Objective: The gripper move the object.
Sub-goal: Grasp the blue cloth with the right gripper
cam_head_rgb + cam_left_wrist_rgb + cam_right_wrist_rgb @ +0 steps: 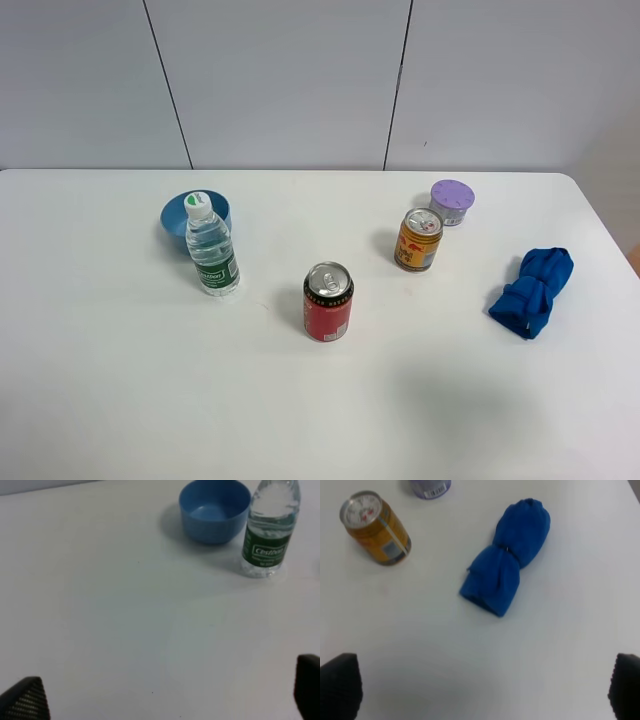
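High view: a rolled blue cloth lies at the right of the white surface, and a water bottle stands at the left beside a blue bowl.

Left wrist: the left end effector, wide and empty, is well apart from the bottle.

Right wrist: the right end effector is wide and empty, with the cloth centred near ahead of it.

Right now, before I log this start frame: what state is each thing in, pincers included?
Water bottle: upright, capped.
Blue bowl: upright, empty.
Red can: upright.
Yellow can: upright.
Purple tub: lid on.
Blue cloth: bunched, lying flat.
Left pincer: open, holding nothing.
Right pincer: open, holding nothing.
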### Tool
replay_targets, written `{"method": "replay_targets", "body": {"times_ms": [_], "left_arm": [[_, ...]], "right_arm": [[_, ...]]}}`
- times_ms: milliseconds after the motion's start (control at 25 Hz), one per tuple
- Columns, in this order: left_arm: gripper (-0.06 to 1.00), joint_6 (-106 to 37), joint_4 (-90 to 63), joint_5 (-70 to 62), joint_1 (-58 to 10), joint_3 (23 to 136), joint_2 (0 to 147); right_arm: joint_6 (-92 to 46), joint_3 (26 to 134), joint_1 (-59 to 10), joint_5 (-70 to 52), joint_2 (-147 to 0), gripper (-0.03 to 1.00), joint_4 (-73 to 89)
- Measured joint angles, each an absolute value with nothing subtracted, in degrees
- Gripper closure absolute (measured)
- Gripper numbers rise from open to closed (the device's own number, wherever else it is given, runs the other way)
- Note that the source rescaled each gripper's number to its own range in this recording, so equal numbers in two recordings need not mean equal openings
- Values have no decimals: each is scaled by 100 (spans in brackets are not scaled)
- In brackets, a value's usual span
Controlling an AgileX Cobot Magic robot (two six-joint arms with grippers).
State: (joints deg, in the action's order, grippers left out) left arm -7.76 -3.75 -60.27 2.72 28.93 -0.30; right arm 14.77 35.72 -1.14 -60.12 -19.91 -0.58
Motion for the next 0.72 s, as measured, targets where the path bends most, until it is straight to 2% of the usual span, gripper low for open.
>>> {"method": "replay_targets", "body": {"times_ms": [320,720], "left_arm": [[-6,-776,-375,-6027,272,2893,-30],[-6,-776,-375,-6027,272,2893,-30]], "right_arm": [[2601,4656,-114,-6061,-4066,-3,-67],[3392,4828,-114,-5680,-5899,-3,-453]]}}
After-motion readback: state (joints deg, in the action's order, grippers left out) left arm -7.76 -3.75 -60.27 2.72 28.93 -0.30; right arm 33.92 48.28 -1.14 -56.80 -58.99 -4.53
